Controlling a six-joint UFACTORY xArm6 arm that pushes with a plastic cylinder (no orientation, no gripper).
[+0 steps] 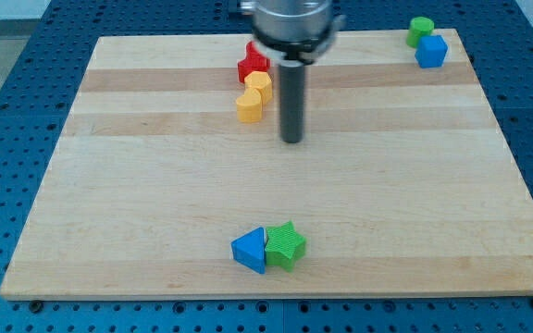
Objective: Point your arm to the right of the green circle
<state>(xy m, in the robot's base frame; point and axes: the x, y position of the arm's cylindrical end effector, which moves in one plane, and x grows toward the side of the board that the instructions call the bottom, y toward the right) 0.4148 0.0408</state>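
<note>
Travel looks barely begun: my tip (291,140) sits mid-tabletop (155,185) just right of the yellow block (252,100), no hand to clench, needing a long sweep to the green circle (420,28) at the view's top right corner.

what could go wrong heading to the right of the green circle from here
The green circle sits at the board's top right corner, touching the blue cube; my tip could nudge either on arrival. Little board lies to the circle's right, so overshooting could leave the board. The yellow block sits just left of my tip.
</note>
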